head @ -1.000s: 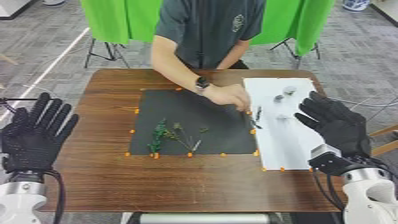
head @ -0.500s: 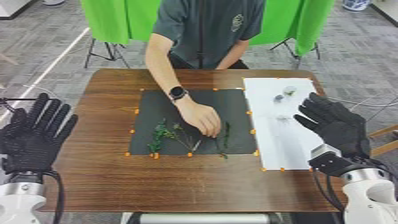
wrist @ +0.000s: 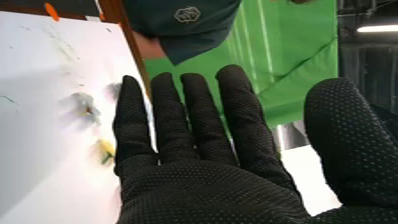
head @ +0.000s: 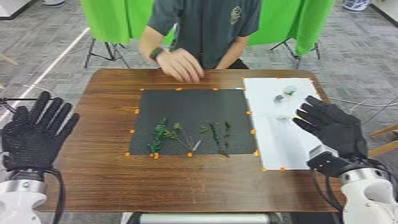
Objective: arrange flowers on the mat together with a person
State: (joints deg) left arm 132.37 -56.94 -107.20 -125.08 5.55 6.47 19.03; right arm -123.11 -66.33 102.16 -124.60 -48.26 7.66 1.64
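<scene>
The right hand's [head: 333,132] fingers are straight, slightly apart and empty. A pale flower [head: 283,117] lies on the white sheet [head: 275,147] just left of them, much nearer than to the left hand [head: 30,137], so the reach likely goes leftward.

The robot has white arms [head: 370,202] with silvery wrist collars [head: 24,187] and black cables [head: 59,195], its left hand [head: 28,145] and right hand [head: 338,132] in black fabric gloves [wrist: 204,192] stippled with pale dots, while the person [head: 202,50] wears a dark short-sleeved shirt [head: 202,25] with a light emblem [head: 235,14] and a dark wristwatch [head: 157,53].
</scene>
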